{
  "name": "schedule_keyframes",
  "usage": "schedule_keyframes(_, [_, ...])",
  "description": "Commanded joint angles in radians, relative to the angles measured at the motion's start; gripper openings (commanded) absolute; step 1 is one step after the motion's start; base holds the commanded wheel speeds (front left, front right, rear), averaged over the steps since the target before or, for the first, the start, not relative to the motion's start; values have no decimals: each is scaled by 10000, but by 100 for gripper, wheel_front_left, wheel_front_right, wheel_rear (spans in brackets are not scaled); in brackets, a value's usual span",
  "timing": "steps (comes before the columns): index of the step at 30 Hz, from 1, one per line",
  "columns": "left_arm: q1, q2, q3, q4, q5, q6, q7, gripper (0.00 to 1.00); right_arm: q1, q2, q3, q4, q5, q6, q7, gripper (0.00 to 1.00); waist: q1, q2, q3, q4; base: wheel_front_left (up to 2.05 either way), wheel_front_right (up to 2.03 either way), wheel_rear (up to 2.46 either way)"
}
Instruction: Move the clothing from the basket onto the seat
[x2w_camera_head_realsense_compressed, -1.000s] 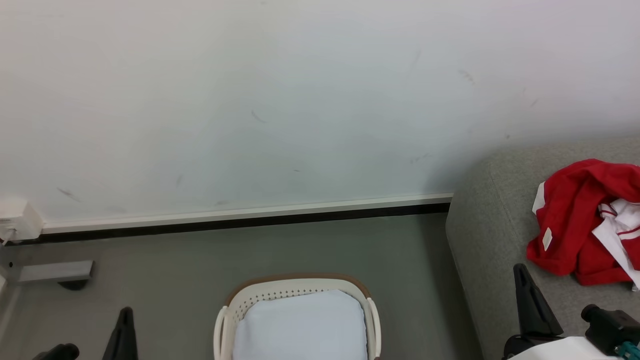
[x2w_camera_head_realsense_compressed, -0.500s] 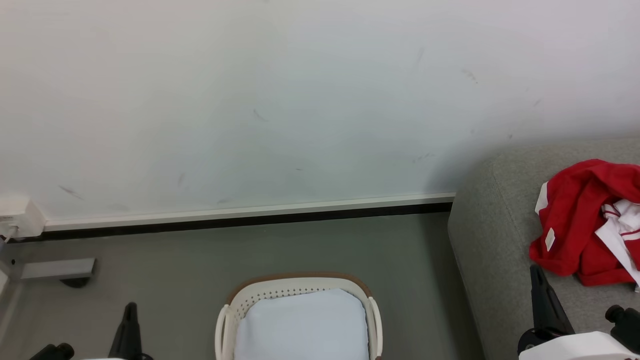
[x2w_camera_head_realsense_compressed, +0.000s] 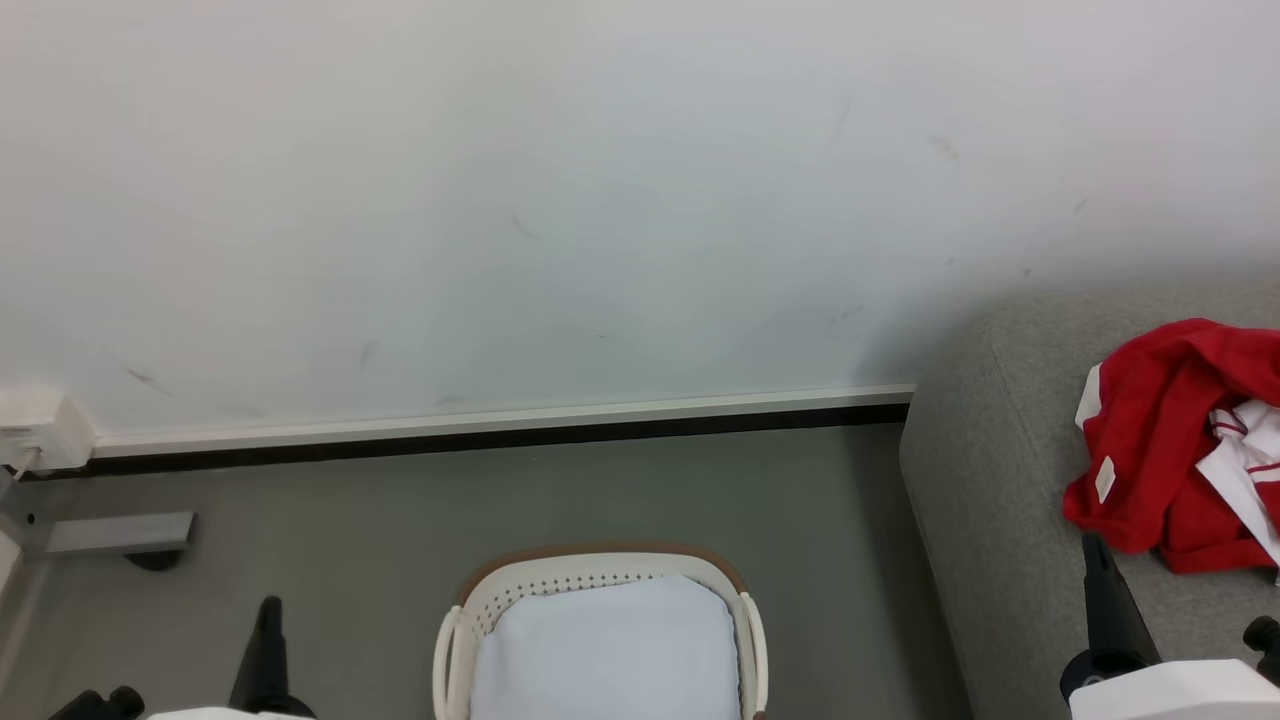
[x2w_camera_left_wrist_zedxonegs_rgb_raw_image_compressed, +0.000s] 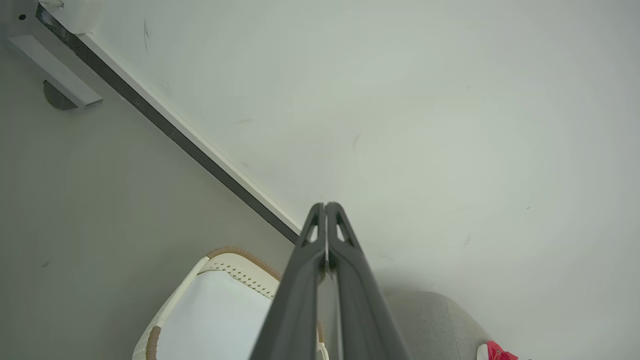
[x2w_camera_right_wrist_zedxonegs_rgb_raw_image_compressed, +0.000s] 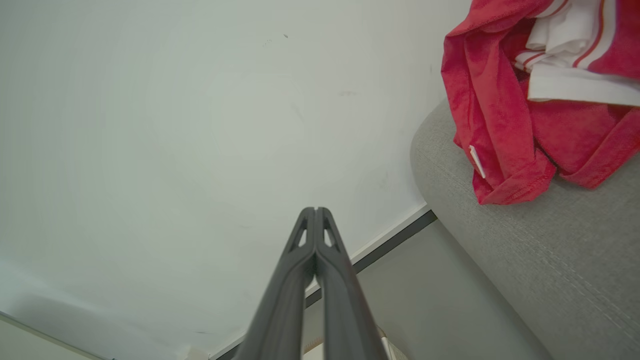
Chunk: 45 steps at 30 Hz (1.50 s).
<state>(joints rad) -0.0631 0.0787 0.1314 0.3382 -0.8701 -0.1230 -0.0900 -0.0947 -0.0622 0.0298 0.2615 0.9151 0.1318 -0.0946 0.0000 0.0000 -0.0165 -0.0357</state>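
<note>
Clothing: the red clothing (x2w_camera_head_realsense_compressed: 1170, 450) with white trim lies crumpled in a heap on the seat (x2w_camera_head_realsense_compressed: 990, 520), close to its rounded end, at the right edge of the head view. A small white tag shows on the fold nearest the robot.
Seat: a grey woven sofa with padded, rounded edges. Its end stands against the wall (x2w_camera_head_realsense_compressed: 600, 200).
Right gripper: the right gripper (x2w_camera_head_realsense_compressed: 1093, 542) has its two dark fingers pressed together with nothing between them. It rises at the lower right of the head view over the seat, with its tip just below and to the left of the clothing, not touching it. In the right wrist view the heap sits up and to the right of the fingertips.
Basket: the basket (x2w_camera_head_realsense_compressed: 600, 565) stands on the floor (x2w_camera_head_realsense_compressed: 400, 520) to the left of the seat, with a strip of floor between them. A pale blue-white cloth (x2w_camera_head_realsense_compressed: 600, 650) covers what shows of its inside.
Left gripper: the left gripper (x2w_camera_head_realsense_compressed: 268, 605) also has its fingers together. It is at the lower left over the floor, left of the basket and well apart from the clothing.
Floor: smooth and grey.
Wall: off-white with faint dark scuffs. A white skirting (x2w_camera_head_realsense_compressed: 500, 425) above a dark strip runs along its foot.
Left edge: a white box (x2w_camera_head_realsense_compressed: 40, 430) sits on the wall, with a grey metal bar (x2w_camera_head_realsense_compressed: 115, 535) just below it.
</note>
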Motion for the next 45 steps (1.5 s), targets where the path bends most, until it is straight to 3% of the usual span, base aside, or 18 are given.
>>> schedule_keyframes(1, [-257, 43, 28, -194, -414, -45, 71, 0, -169, -13, -95, -129, 368, -7, 84, 0, 0, 0, 4, 8, 0, 0, 0])
schedule_keyframes(45, [-416, -156, -87, -662, -4656, -86, 1277, 0, -179, 50, -905, -182, 4415, -14, 1291, 0, 0, 0, 103, 187, 0, 0, 0])
